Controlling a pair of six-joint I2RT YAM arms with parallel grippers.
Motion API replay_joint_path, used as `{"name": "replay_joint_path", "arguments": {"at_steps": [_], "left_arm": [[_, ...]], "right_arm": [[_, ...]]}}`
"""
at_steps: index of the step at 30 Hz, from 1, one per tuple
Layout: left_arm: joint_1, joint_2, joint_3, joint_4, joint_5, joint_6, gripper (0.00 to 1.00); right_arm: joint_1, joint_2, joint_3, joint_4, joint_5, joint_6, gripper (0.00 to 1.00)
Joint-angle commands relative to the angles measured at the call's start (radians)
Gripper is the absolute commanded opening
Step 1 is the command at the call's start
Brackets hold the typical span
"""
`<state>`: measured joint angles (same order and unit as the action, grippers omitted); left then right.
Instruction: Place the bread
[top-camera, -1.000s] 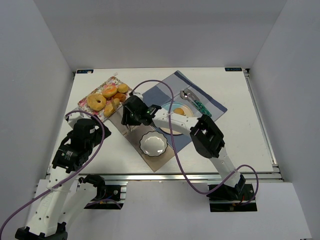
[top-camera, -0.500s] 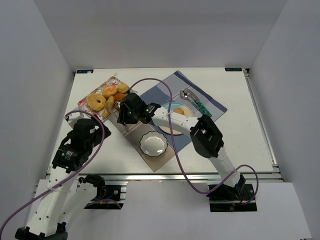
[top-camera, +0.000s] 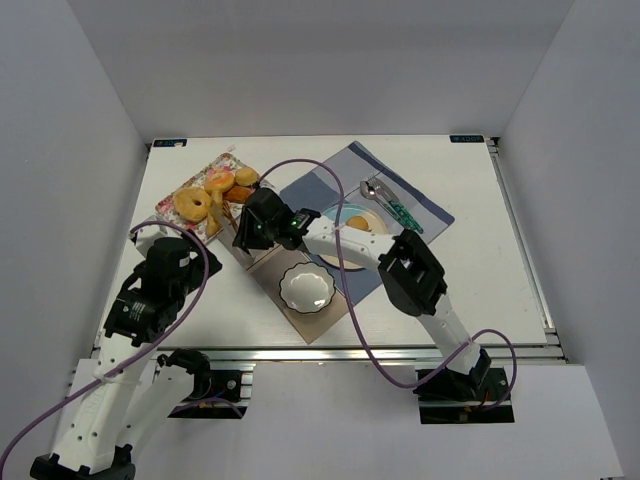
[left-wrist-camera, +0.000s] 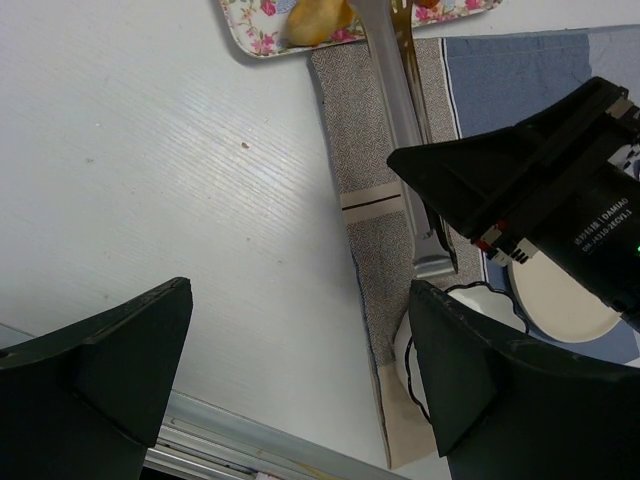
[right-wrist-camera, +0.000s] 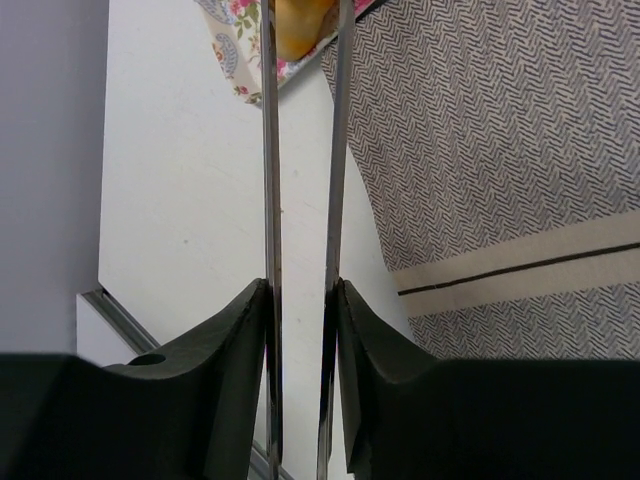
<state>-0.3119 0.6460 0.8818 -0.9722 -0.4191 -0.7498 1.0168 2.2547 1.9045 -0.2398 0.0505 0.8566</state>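
1. Nearest the arm bases, the left gripper hangs over the white table. Its fingers are spread wide and grasp nothing.
2. Just beyond it, a white scalloped bowl stands on a grey herringbone mat. The mat lies against a blue checked cloth.
3. The right gripper reaches leftward across the mat, clenched on the handle end of a pair of metal tongs. Both blades run straight out from between its fingers with a narrow gap between them.
4. Behind that arm, a cream plate sits on the cloth. A round bun lies on the plate, partly hidden by the arm. A metal utensil with a green handle lies just beside the plate on its far side.
5. The tong tips reach the near edge of a floral tray at the far left of the table. In the right wrist view the long roll shows between the two blades at the tray's edge. Whether the blades touch it cannot be told, since the tips run out of the picture.
6. Farther back on the tray lie a plain ring doughnut and a pink-frosted doughnut, close together. Other small golden pieces sit beside them.
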Motion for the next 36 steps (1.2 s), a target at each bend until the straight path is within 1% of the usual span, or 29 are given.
{"name": "replay_joint_path", "arguments": {"at_steps": [1, 2, 3, 5, 7, 8, 10, 11, 12, 13, 14, 15, 17, 18, 19, 20, 21, 23, 24, 27, 29, 32, 34, 36], "left_arm": [[-0.003, -0.006, 0.019, 0.003, -0.018, -0.013, 0.98], [-0.003, -0.006, 0.019, 0.007, -0.015, -0.013, 0.98], [-0.003, -0.005, 0.019, 0.01, -0.011, -0.014, 0.98], [-0.003, -0.003, 0.02, 0.027, 0.005, -0.017, 0.98], [-0.003, 0.003, 0.022, 0.041, 0.014, -0.022, 0.98], [-0.003, 0.004, 0.022, 0.047, 0.017, -0.023, 0.98], [-0.003, 0.014, 0.023, 0.072, 0.026, -0.023, 0.98], [-0.003, 0.02, 0.026, 0.079, 0.032, -0.023, 0.98], [-0.003, 0.027, 0.029, 0.093, 0.04, -0.023, 0.98], [-0.003, 0.038, 0.031, 0.102, 0.045, -0.025, 0.98], [-0.003, 0.043, 0.029, 0.112, 0.049, -0.029, 0.98], [-0.003, 0.049, 0.026, 0.142, 0.071, -0.028, 0.98], [-0.003, 0.066, 0.014, 0.176, 0.095, -0.026, 0.98], [-0.003, 0.075, 0.003, 0.209, 0.118, -0.022, 0.98], [-0.003, 0.083, -0.003, 0.223, 0.129, -0.022, 0.98], [-0.003, 0.102, -0.007, 0.237, 0.137, -0.022, 0.98], [-0.003, 0.115, -0.01, 0.263, 0.143, -0.02, 0.98], [-0.003, 0.141, -0.015, 0.285, 0.158, -0.02, 0.98], [-0.003, 0.17, -0.015, 0.306, 0.161, -0.014, 0.98], [-0.003, 0.222, -0.01, 0.331, 0.163, -0.008, 0.98], [-0.003, 0.247, -0.003, 0.342, 0.163, -0.005, 0.98], [-0.003, 0.28, 0.002, 0.36, 0.169, 0.0, 0.98], [-0.003, 0.294, 0.0, 0.369, 0.172, 0.001, 0.98], [-0.003, 0.299, -0.004, 0.372, 0.172, 0.003, 0.98]], "right_arm": [[0.003, -0.124, -0.05, 0.082, 0.018, -0.005, 0.14], [0.003, -0.144, -0.07, 0.114, 0.022, -0.022, 0.13], [0.002, -0.188, -0.09, 0.126, 0.026, -0.028, 0.09], [-0.003, -0.236, -0.149, 0.164, 0.032, -0.051, 0.07], [-0.015, -0.337, -0.22, 0.201, 0.025, -0.076, 0.05], [-0.02, -0.337, -0.248, 0.201, 0.022, -0.076, 0.05], [-0.035, -0.429, -0.309, 0.229, 0.015, -0.108, 0.06], [-0.043, -0.458, -0.373, 0.229, 0.014, -0.12, 0.06], [-0.059, -0.527, -0.409, 0.229, 0.012, -0.152, 0.06], [-0.069, -0.562, -0.445, 0.229, 0.008, -0.169, 0.06], [-0.079, -0.598, -0.519, 0.224, -0.009, -0.188, 0.06], [-0.099, -0.675, -0.559, 0.199, -0.018, -0.233, 0.06], [-0.121, -0.754, -0.632, 0.146, -0.017, -0.27, 0.07], [-0.141, -0.827, -0.701, 0.111, -0.006, -0.286, 0.08], [-0.152, -0.869, -0.737, 0.049, 0.008, -0.304, 0.08], [-0.161, -0.906, -0.771, 0.022, 0.037, -0.317, 0.08], [-0.175, -0.981, -0.83, -0.013, 0.06, -0.318, 0.08], [-0.185, -1.058, -0.895, -0.065, 0.129, -0.317, 0.09], [-0.199, -1.124, -0.951, -0.087, 0.143, -0.304, 0.1], [-0.233, -1.213, -1.031, -0.122, 0.135, -0.284, 0.11], [-0.247, -1.224, -1.052, -0.151, 0.134, -0.28, 0.13], [-0.276, -1.19, -1.068, -0.19, 0.127, -0.277, 0.13], [-0.294, -1.172, -1.075, -0.185, 0.103, -0.277, 0.14], [-0.307, -1.149, -1.076, -0.17, 0.086, -0.281, 0.18]]}}
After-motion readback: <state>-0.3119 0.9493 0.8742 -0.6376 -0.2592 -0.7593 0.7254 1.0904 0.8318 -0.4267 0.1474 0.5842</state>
